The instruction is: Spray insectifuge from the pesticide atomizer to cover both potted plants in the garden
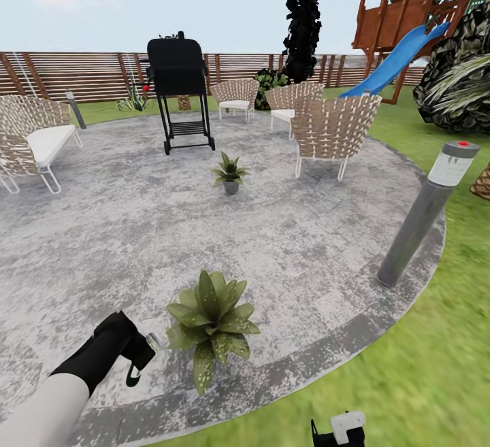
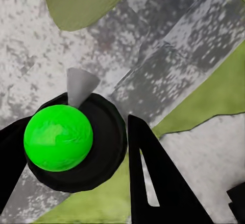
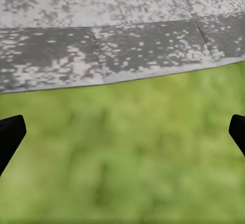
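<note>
Left wrist view: left gripper [image 2: 76, 173] clamped on pesticide atomizer [image 2: 71, 142], nozzle aimed at near potted plant [image 1: 211, 324] just beside it on patio [image 1: 102, 243]. Second potted plant [image 1: 230, 173] further back near grill [image 1: 177, 93]. Right gripper [image 3: 122, 132] spread wide over grass [image 3: 122, 157]

The left gripper [image 1: 139, 358] hides part of the atomizer [image 1: 151, 342]. The picture's lower edge cuts off the right gripper [image 1: 340, 433]. The lawn [image 3: 122, 162] is blurred in the right wrist view.
</note>
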Robot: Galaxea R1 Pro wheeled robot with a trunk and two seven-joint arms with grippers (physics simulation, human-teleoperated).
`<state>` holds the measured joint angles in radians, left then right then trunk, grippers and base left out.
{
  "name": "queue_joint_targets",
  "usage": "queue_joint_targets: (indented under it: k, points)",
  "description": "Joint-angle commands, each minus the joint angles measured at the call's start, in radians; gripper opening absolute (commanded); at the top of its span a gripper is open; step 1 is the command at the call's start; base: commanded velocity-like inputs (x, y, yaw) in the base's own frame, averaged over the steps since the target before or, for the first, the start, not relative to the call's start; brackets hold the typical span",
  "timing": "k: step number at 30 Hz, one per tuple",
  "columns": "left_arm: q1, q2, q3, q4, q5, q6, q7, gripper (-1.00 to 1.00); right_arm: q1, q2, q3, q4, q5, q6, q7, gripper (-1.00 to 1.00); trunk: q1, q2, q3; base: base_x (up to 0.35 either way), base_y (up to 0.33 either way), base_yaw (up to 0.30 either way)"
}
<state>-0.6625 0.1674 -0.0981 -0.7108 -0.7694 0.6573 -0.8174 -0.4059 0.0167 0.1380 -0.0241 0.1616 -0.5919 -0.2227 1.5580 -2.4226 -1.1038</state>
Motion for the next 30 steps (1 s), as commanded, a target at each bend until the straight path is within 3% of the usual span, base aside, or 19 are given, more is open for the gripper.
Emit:
queue_joint_targets:
  k: [1, 6, 7, 9, 12, 15, 18, 20, 25, 30]
  points:
    - [0.003, 0.006, -0.003, -0.002, -0.02, 0.002, -0.009, -1.0, -0.001, 0.0, 0.006, 0.001, 0.007, 0.0, -0.01, 1.0, 0.0, 0.0, -0.001, 0.0, 0.0, 0.0]
    - [0.023, 0.001, -0.011, -0.005, -0.036, -0.002, -0.014, -1.0, -0.001, 0.0, 0.006, 0.001, 0.007, 0.0, -0.01, 1.0, 0.0, 0.0, -0.001, 0.0, 0.0, 0.0]
    - [0.023, 0.0, -0.021, -0.005, -0.036, -0.003, -0.015, -1.0, -0.001, 0.0, 0.006, 0.001, 0.007, 0.0, -0.01, 1.0, 0.0, 0.0, -0.001, 0.0, 0.0, 0.0]
    - [0.024, -0.001, -0.077, -0.005, -0.033, -0.004, -0.027, -1.0, -0.001, 0.0, 0.006, 0.001, 0.006, 0.0, -0.01, 1.0, 0.0, 0.0, -0.001, 0.0, 0.0, 0.0]
    - [0.024, 0.004, -0.107, -0.006, -0.029, -0.004, -0.042, -1.0, -0.001, 0.0, 0.006, 0.001, 0.007, 0.0, -0.01, 1.0, 0.0, 0.0, -0.001, 0.0, 0.0, 0.0]
    - [0.023, 0.011, -0.099, -0.01, -0.018, -0.002, -0.047, -1.0, -0.001, 0.0, 0.006, 0.001, 0.007, 0.0, -0.01, 1.0, 0.0, 0.0, -0.001, 0.0, 0.0, 0.0]
    - [0.018, 0.012, -0.03, -0.018, 0.018, -0.002, -0.048, -1.0, -0.001, 0.0, 0.006, 0.001, 0.007, 0.0, -0.01, 1.0, 0.0, 0.0, -0.001, 0.0, 0.0, 0.0]
    - [0.015, 0.005, -0.012, -0.02, 0.023, -0.002, -0.048, -1.0, -0.001, 0.0, 0.006, 0.001, 0.007, 0.0, -0.01, 1.0, 0.0, 0.0, -0.001, 0.0, 0.0, 0.0]
    - [0.012, -0.014, -0.005, -0.023, 0.024, -0.001, -0.048, -1.0, -0.001, 0.0, 0.006, 0.001, 0.007, 0.0, -0.01, 1.0, 0.0, 0.0, -0.001, 0.0, 0.0, 0.0]
    - [0.018, 0.005, -0.007, -0.019, 0.013, -0.004, -0.045, -1.0, -0.001, 0.0, 0.006, 0.001, 0.007, 0.0, -0.01, 1.0, 0.0, 0.0, -0.001, 0.0, 0.0, 0.0]
